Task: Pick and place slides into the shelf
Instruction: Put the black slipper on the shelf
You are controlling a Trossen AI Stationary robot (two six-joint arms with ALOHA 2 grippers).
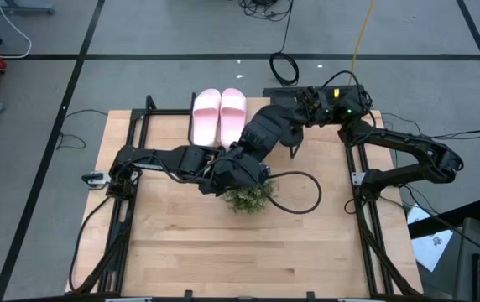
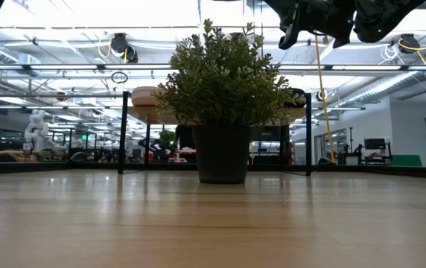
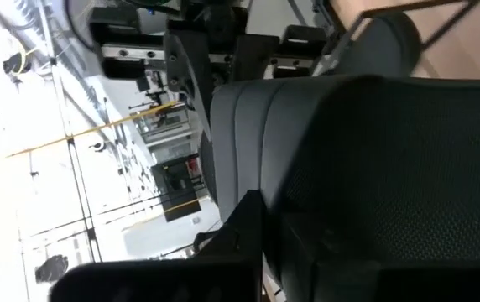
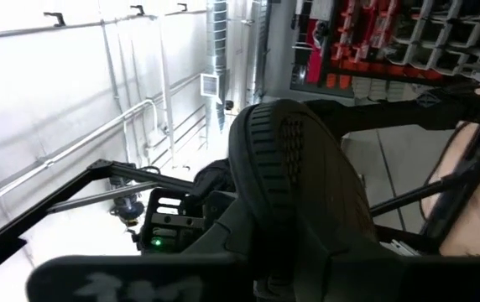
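The pale pink pair lies side by side on the shelf at the table's far edge, soles down. My left gripper is over the table's middle, just above the bushy plant, shut on a black slide that fills the left wrist view. My right gripper reaches in from the far right beside the pink pair, shut on the same black slide, whose treaded sole faces the wrist camera. In the low view both grippers are high above the table. My left gripper holds a black slide lifted clear of the table. Its ribbed strap and textured body stand right before the camera. The slide itself hides the fingers, so which part they are on cannot be told. My right gripper holds the same black slide lifted clear, with its rounded end sticking out beyond the fingers and its treaded sole toward the camera. The place of contact lies below the slide and is hidden.
A round green plant in a dark pot stands at the table's middle, in front of the shelf and under my left gripper. Black frame rails run along the table's left and right sides. A loose cable loops beside the plant.
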